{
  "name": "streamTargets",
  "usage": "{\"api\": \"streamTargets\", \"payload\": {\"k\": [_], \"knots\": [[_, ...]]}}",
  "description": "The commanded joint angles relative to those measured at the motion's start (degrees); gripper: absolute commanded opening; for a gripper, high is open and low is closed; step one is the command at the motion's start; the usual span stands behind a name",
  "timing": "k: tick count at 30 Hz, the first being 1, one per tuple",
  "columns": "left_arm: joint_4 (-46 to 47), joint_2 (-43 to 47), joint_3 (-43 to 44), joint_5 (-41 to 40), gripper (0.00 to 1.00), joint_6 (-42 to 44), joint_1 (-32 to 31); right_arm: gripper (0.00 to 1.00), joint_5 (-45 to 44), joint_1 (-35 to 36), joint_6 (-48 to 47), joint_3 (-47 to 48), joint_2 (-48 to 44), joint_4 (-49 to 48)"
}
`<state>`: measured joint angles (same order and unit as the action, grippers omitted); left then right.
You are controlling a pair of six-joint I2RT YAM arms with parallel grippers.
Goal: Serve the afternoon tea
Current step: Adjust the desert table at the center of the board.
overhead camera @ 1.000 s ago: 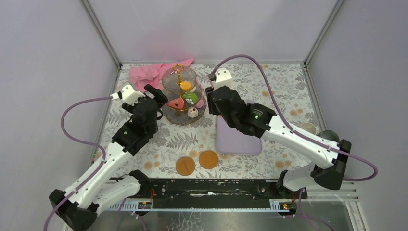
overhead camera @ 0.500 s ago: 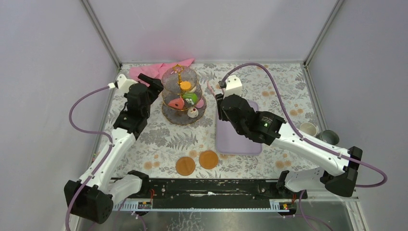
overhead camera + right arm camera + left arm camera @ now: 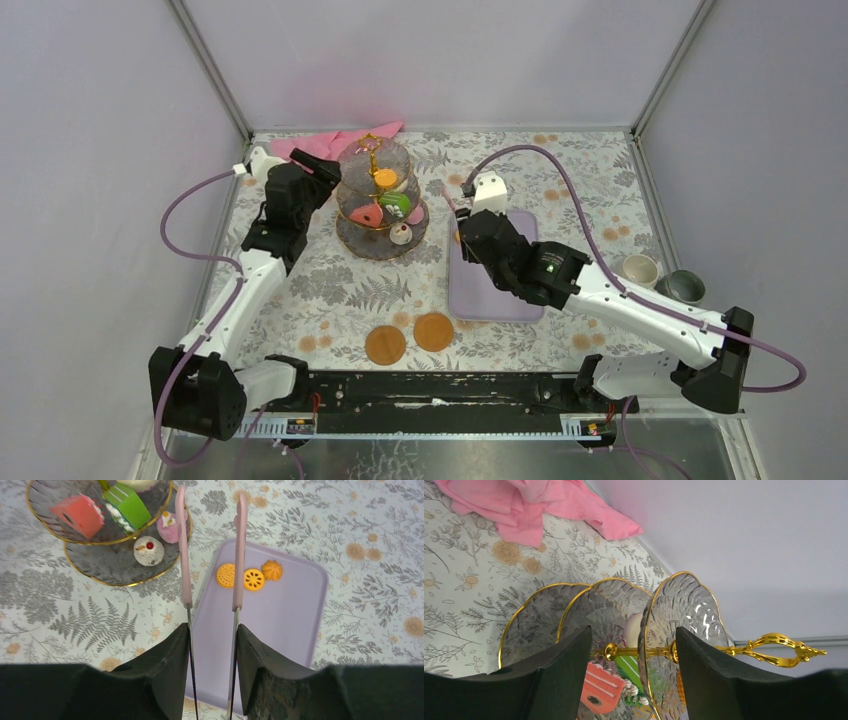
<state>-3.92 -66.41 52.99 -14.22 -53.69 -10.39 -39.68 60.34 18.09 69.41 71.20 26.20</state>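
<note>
Worktop (image 3: pixel 600 190): stand (image 3: pixel 378 205) upright, pastries (image 3: pixel 148 551) on its tiers. Left claw (image 3: pixel 633 635) open, jaws astride the stand's top tier; contact not discernible. Right claw (image 3: pixel 212 630), right of stand, grips tongs (image 3: pixel 183 555) over edge of tray (image 3: pixel 285 620) bearing three biscuits (image 3: pixel 254 579). Two mugs (image 3: pixel 639 267) further right.

tabletop (image 3: pixel 585 180): floral print. pink cloth (image 3: pixel 340 140) bunched upper left, by the back wall. lilac tray (image 3: pixel 485 300) centre-right, long side running front to back. pink tongs (image 3: pixel 184 555) run up mid-frame in the right wrist view, arms apart, crossing the tray's upper left corner. Two orange discs (image 3: pixel 385 344) lower centre, side by side, just left of the tray's near end.
</note>
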Motion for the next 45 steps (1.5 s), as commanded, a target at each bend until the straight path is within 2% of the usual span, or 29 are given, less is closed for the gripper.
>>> {"api": "streamTargets", "payload": {"k": [1, 5, 16, 23, 32, 39, 45], "knots": [[5.87, -0.7, -0.15, 3.39, 0.68, 0.03, 0.55, 0.43, -2.21, -1.16, 2.82, -2.61, -2.72, -2.2], [6.33, -1.68, 0.05, 3.8, 0.65, 0.43, 0.66, 0.43, -1.71, -1.85, 3.8, -4.49, -3.57, -2.24], [7.26, -5.02, 0.55, 4.12, 0.46, -1.15, 0.7, 0.42, -1.23, -3.02, 6.29, -8.7, -4.73, -1.84], [7.22, -5.11, 0.64, 3.43, 0.25, -1.7, 0.73, 0.42, -1.1, -3.64, 7.31, -11.07, -5.2, -2.0], [6.02, -2.0, -0.62, 1.43, 0.1, -3.62, 0.65, 0.41, -0.58, -4.04, 7.29, -11.86, -5.28, -2.29], [2.46, -1.0, -0.31, -3.49, 0.04, -8.46, -1.69, 0.41, -0.44, -4.13, 7.91, -13.08, -5.54, -2.36], [-1.7, -1.3, 1.21, -11.36, 0.02, -14.81, -7.07, 0.41, -0.47, -4.17, 8.7, -14.31, -5.41, -2.45]]}}
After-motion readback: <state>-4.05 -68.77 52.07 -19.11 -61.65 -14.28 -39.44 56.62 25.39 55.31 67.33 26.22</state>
